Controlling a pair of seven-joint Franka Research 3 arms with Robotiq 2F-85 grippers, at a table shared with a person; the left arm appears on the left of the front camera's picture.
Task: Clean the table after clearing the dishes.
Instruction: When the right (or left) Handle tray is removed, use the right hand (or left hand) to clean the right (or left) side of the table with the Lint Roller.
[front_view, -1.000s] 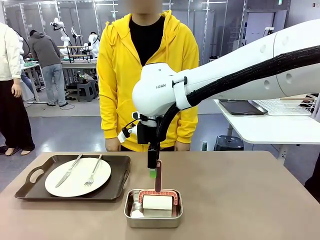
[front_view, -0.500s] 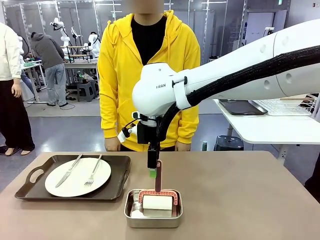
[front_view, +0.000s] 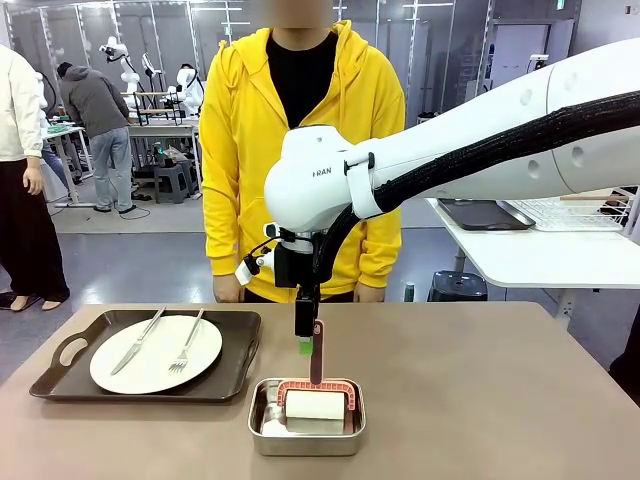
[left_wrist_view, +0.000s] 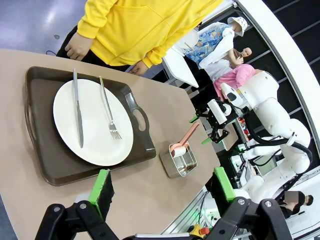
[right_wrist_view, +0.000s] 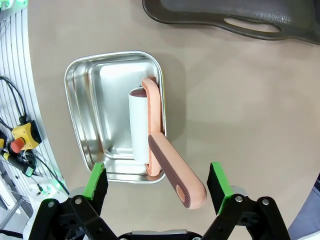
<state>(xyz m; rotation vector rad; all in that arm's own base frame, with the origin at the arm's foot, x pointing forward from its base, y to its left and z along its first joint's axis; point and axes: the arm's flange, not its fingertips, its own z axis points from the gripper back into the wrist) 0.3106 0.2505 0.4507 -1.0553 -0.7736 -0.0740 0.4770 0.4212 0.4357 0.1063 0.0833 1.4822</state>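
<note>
One white plate (front_view: 150, 360) with a knife and fork lies on a dark tray (front_view: 60, 375) at the left of the grey-brown table (front_view: 480, 400). The same plate (left_wrist_view: 92, 130) shows in the left wrist view, far below my open left gripper (left_wrist_view: 162, 184). My right gripper (front_view: 305, 345) hangs open just above a steel tin (front_view: 262, 425) that holds a white roller (front_view: 315, 403) in a pink frame. The roller's pink handle (right_wrist_view: 172, 170) slants up between the spread fingers of the right gripper (right_wrist_view: 157, 181); no contact shows.
A person in a yellow hoodie (front_view: 300, 130) stands at the table's far edge with hands near it. A white-topped table (front_view: 540, 250) with a wire rack stands at the right. The tray's handle (right_wrist_view: 255, 22) lies close to the tin. Bare tabletop spreads right of the tin.
The person has shifted slightly to the right. Both arms and the roller hold still.
</note>
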